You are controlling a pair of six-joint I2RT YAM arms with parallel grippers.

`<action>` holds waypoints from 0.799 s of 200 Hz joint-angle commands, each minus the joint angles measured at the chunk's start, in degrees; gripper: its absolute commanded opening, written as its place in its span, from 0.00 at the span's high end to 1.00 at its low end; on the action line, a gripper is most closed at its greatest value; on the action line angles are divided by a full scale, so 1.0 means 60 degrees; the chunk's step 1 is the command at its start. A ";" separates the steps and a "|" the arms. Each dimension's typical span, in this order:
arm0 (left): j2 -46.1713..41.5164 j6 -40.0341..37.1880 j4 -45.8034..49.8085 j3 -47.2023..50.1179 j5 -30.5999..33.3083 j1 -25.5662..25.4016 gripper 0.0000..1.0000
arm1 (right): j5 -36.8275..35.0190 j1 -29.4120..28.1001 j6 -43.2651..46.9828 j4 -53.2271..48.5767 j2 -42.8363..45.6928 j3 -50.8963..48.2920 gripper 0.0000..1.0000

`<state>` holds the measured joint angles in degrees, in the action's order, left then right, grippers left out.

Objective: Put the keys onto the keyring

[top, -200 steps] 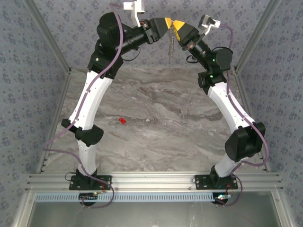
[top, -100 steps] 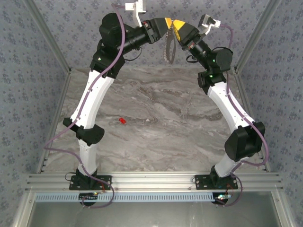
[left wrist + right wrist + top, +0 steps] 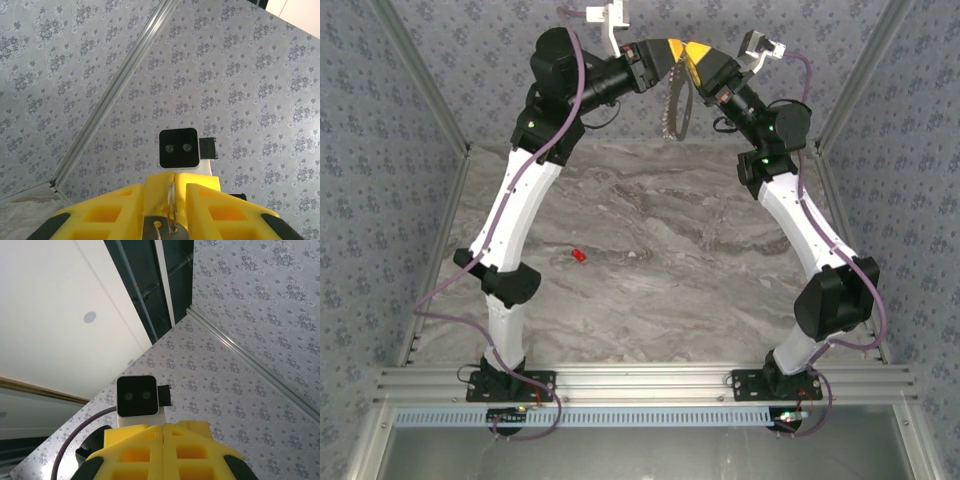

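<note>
The keyring (image 3: 672, 108), a thin grey metal loop, hangs in the air at the back, where the two raised grippers meet tip to tip. My right gripper (image 3: 689, 54) is shut, its yellow fingers (image 3: 150, 432) pressed together, and the loop's top runs up to its tips. My left gripper (image 3: 675, 51) faces it with a narrow gap between its jaws. In the left wrist view the keyring (image 3: 172, 207) stands edge-on inside that gap, apart from the yellow fingers (image 3: 127, 200). The keys, one tiny red piece (image 3: 577, 257), lie on the marble table to the left.
The marble table (image 3: 660, 290) lies far below both grippers, with patterned walls behind and at the sides. The aluminium rail (image 3: 640, 385) carrying the arm bases runs along the near edge. Each wrist view looks straight at the other wrist's camera (image 3: 179, 148).
The left gripper's jaws have narrowed around the keyring. The hanging loop has swung a little to the left. Both arms stay raised at the back.
</note>
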<state>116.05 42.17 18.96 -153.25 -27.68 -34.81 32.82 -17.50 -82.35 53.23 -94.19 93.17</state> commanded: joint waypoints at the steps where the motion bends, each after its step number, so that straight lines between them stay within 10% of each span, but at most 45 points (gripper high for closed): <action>1: 0.0105 0.0083 -0.0532 -0.0064 -0.0217 0.0073 0.76 | 0.0095 0.0003 -0.0136 0.0562 0.0039 0.0379 1.00; 80: 0.0057 -0.0123 -0.0340 -0.0064 -0.0380 0.0080 1.00 | 0.0151 -0.0019 -0.0064 0.0405 0.0153 0.0197 1.00; 160: -0.0288 -0.2103 0.1184 -0.0119 -0.1636 0.0426 1.00 | 0.1477 0.1689 0.0289 -0.0845 0.1237 -0.1508 0.59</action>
<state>116.38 35.94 23.40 -153.25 -32.40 -33.45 36.71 -10.35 -81.84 50.50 -89.86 85.41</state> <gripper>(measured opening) 0.040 0.381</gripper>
